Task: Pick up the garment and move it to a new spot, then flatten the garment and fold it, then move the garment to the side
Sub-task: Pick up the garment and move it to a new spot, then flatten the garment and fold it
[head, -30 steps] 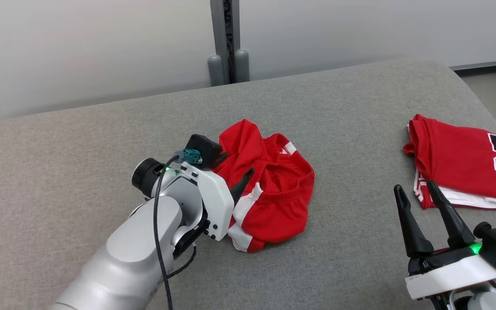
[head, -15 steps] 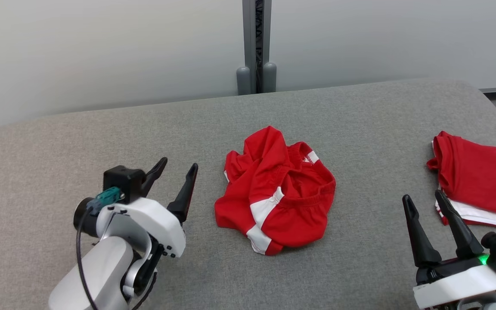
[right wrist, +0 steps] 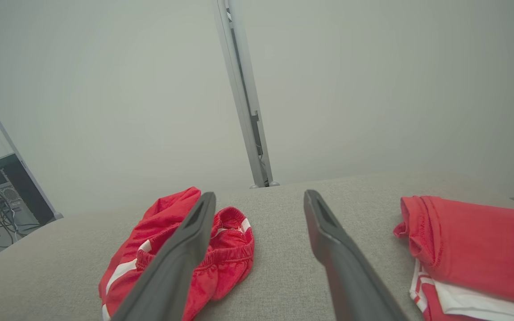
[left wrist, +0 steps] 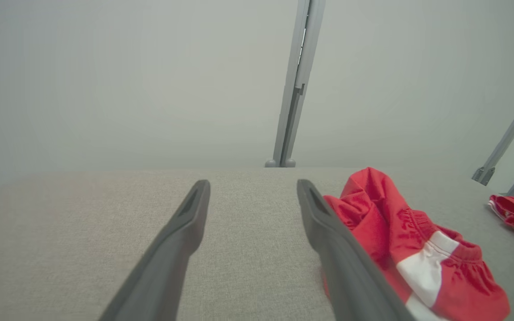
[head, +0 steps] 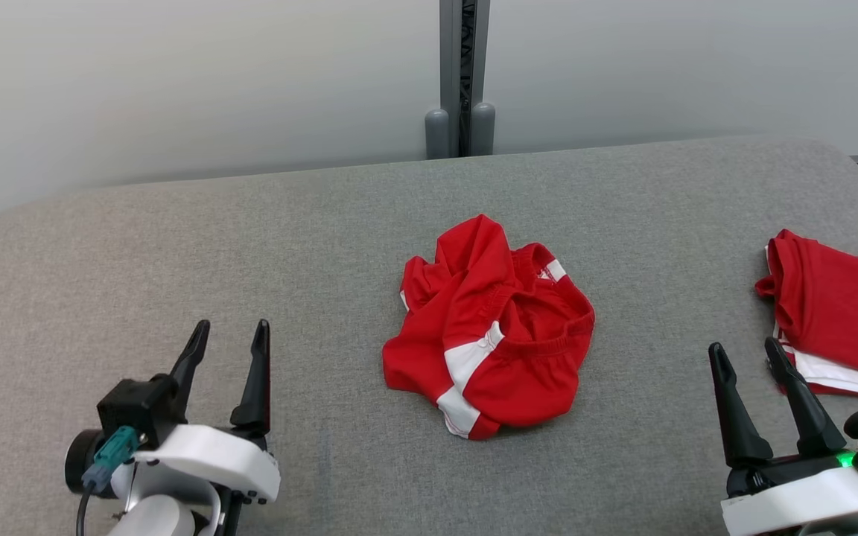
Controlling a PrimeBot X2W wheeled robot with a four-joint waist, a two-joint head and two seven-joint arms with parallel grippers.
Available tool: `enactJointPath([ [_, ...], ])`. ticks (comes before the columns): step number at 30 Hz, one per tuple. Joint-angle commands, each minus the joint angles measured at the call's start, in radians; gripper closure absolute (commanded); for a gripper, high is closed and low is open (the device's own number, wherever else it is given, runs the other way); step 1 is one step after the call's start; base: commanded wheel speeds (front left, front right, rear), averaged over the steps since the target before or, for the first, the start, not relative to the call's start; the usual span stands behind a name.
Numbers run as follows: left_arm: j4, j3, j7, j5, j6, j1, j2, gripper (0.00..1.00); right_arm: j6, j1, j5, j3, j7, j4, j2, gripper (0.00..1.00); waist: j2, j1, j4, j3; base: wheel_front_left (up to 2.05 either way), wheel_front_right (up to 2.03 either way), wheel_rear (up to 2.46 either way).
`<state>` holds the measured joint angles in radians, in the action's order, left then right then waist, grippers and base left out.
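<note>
The garment [head: 496,335] is a crumpled pair of red shorts with white stripes, lying in a heap at the middle of the grey padded table [head: 250,246]. It also shows at the right of the left wrist view as the garment [left wrist: 408,236] and at the lower left of the right wrist view as the garment [right wrist: 221,249]. My left gripper [head: 228,335] stands open at the lower left, well to the left of the heap, holding nothing. My right gripper [head: 745,353] is open at the lower right, between the heap and a folded pile, also holding nothing.
A folded red jersey [head: 839,313] on white cloth lies at the table's right edge, close to my right fingers; it shows too as the jersey [right wrist: 475,240]. A grey post [head: 462,74] stands behind the table against a pale wall. Bare table surface lies left of the heap.
My left gripper has drawn back from the garment to the lower left, open and holding nothing. The garment stays in its heap. The camera has shifted, so the whole picture moved.
</note>
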<state>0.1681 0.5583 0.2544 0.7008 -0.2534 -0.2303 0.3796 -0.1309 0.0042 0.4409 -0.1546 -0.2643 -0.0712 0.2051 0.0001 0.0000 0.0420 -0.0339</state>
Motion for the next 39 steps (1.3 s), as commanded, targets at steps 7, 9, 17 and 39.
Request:
enactJointPath([
  [7, -0.083, -0.142, 0.009, -0.080, -0.034, 0.139, -0.057, 0.00, 0.000, 0.019, -0.004, 0.020, -0.002, 0.008, -0.007, 0.00, -0.0001, 0.0000, 0.011, 0.014, 0.00, 0.00, 0.00],
  [9, -0.099, -0.180, 0.010, -0.106, -0.026, 0.169, -0.076, 0.00, 0.000, 0.022, -0.005, 0.023, -0.002, 0.009, -0.008, 0.00, -0.0001, 0.0000, 0.011, 0.018, 0.00, 0.00, 0.00],
  [17, -0.084, -0.248, 0.010, -0.175, 0.033, 0.224, -0.148, 0.00, 0.000, 0.028, -0.009, 0.020, -0.002, 0.011, -0.011, 0.00, -0.0001, 0.0000, 0.003, 0.032, 0.00, 0.00, 0.00],
  [39, 0.018, -0.249, 0.010, -0.238, 0.155, 0.163, -0.253, 0.00, 0.000, -0.168, 0.067, -0.230, 0.125, -0.107, 0.077, 0.00, -0.0001, 0.0000, -0.130, 0.002, 0.00, 0.00, 0.00],
])
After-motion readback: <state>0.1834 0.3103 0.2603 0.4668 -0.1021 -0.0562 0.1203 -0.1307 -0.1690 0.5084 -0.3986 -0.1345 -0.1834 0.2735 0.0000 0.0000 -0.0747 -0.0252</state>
